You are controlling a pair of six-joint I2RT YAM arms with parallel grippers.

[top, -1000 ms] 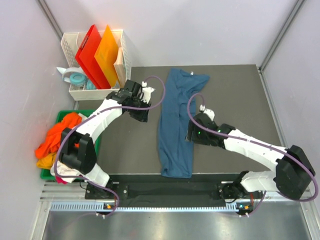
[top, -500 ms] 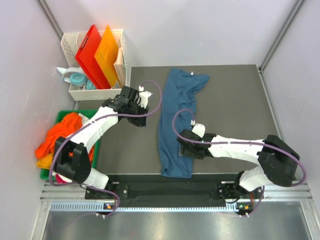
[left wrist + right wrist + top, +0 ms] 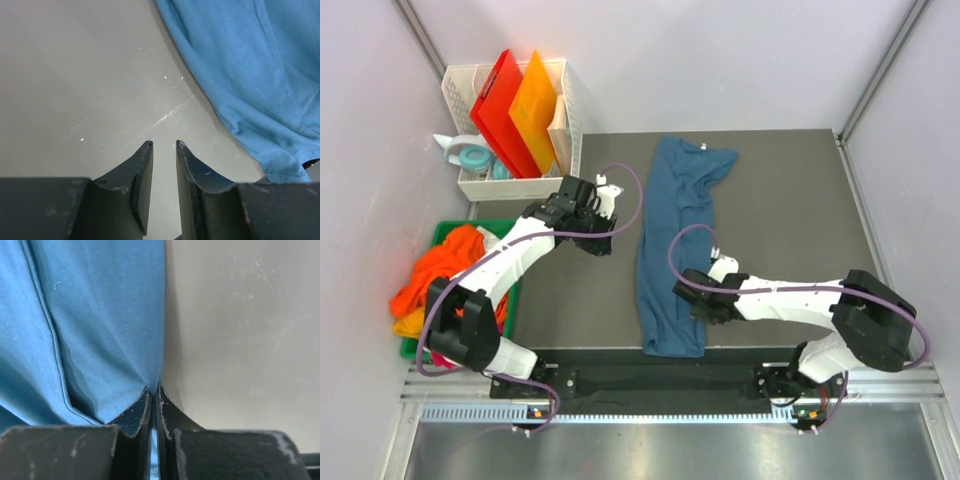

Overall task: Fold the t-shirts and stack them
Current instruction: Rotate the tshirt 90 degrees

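Now right hand pinches teal t-shirt edge; left hand narrowly parted, empty.

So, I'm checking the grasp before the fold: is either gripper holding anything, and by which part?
The right gripper pinches the teal t-shirt at its right side edge, toward the near end; the left gripper holds nothing.

Dark grey table, one teal shirt on it.
Shirt lies flat as a long narrow strip down the middle, collar at the far end, one sleeve sticking out right, hem near the front edge. White basket and green bin stand on the table along the left edge.
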